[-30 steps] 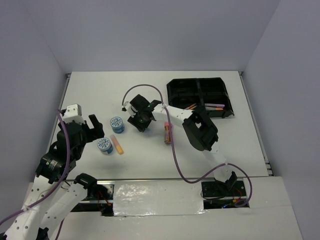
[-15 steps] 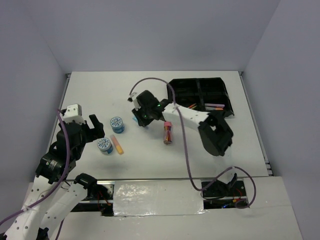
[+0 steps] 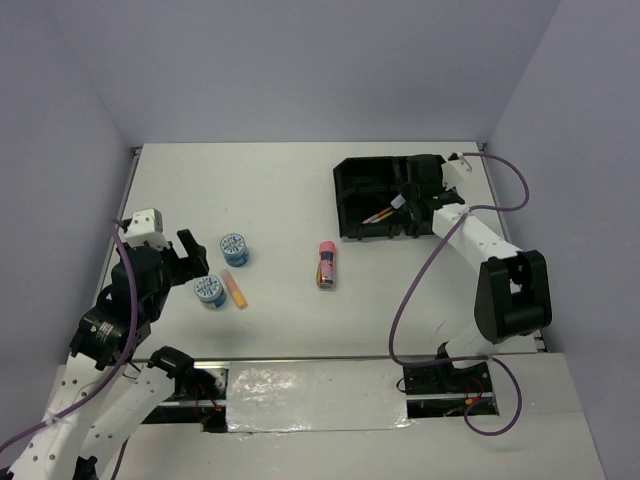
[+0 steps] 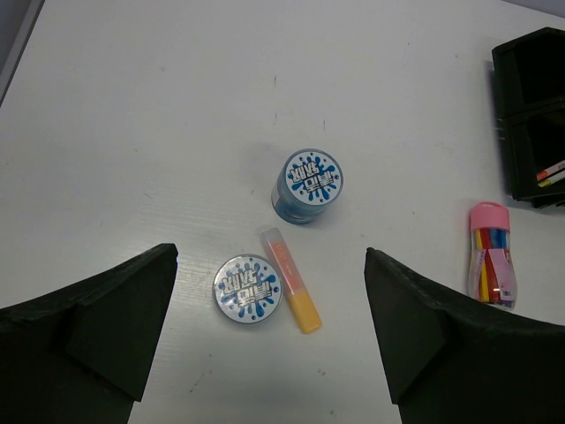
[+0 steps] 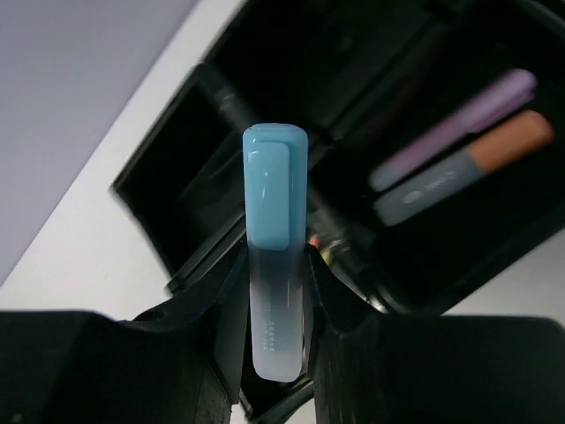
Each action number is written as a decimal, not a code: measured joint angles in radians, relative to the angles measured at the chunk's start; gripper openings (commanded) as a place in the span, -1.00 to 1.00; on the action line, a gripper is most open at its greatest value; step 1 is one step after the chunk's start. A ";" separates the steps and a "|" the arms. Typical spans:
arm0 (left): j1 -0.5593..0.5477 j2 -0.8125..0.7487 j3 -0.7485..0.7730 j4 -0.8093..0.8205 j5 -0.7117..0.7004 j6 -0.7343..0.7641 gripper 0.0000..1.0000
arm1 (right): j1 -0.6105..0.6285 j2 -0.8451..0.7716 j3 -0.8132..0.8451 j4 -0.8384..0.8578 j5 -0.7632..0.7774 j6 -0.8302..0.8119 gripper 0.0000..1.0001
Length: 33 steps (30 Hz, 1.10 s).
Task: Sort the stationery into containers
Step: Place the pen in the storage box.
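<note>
Hanging spread and empty nearest the arm bases, the left tool (image 3: 196, 255) sits well left of the black tray (image 3: 365, 180), with its fingers cut off by the wrist view's lower edge. Beyond it, also well left of the tray on the white counter (image 3: 300, 190), are two blue-white lidded tubs. The nearer tub (image 4: 247, 289) is just beside one orange marker (image 4: 291, 291), and the farther tub (image 4: 306, 181) stands slightly apart. One pink-capped tube of coloured pens (image 4: 491, 256) lies on its side closer to the tray. Over the tray the right tool (image 5: 275, 309) is clenched on one blue marker (image 5: 275, 203); I cannot tell which of the four compartments lies beneath it. From above, the right arm hides much of the tray's right half. Inside the tray, blurred, one purple marker (image 5: 459, 132) and a second orange marker (image 5: 481, 159) lie side by side. Thin pens (image 3: 380, 213) show in its near-left compartment, but their number is unclear.
</note>
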 measured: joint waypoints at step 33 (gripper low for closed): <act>0.000 -0.002 0.000 0.000 0.007 0.000 0.99 | -0.164 0.144 0.101 -0.127 -0.019 0.056 0.99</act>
